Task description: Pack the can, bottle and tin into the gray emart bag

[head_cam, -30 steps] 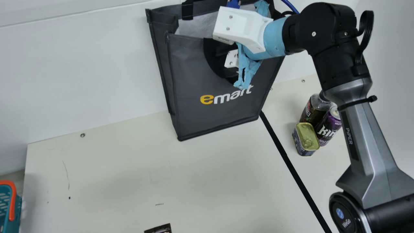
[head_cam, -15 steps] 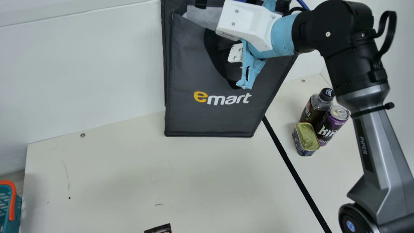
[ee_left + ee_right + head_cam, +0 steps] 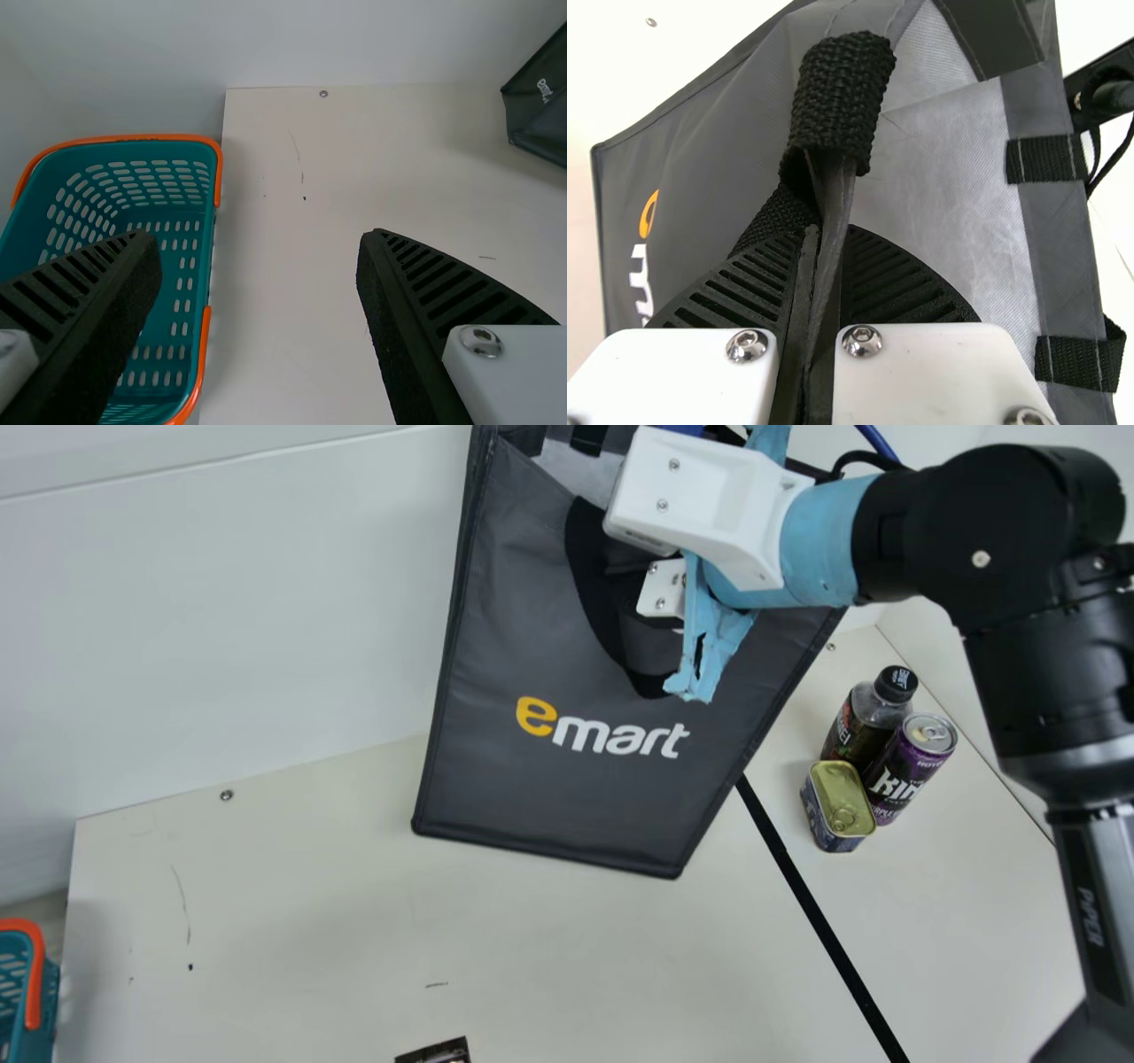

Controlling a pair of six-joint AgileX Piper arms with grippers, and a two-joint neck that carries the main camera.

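gray emart bag (image 3: pixel 567 802) was tilted over the table (image 3: pixel 310 921), its upper edge pinched in my right claw (image 3: pixel 815 252). the step, i judged, was placing it; next, it needed to stand upright, before i packed the can (image 3: pixel 910 771), bottle (image 3: pixel 862 722) and tin (image 3: pixel 839 802).

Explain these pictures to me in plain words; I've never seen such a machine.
This is a robot with two arms at a cream table. The main view comes from a camera on the neck between them; each wrist view comes from a camera on one arm, looking past its own two black fingers.

The right gripper pinches the upper edge of the gray bag, which is tilted. The left gripper is open, with nothing between its fingers. On the table, a dark bottle, a purple can and a small tin stand close together, outside the bag. A teal basket is beside the table.
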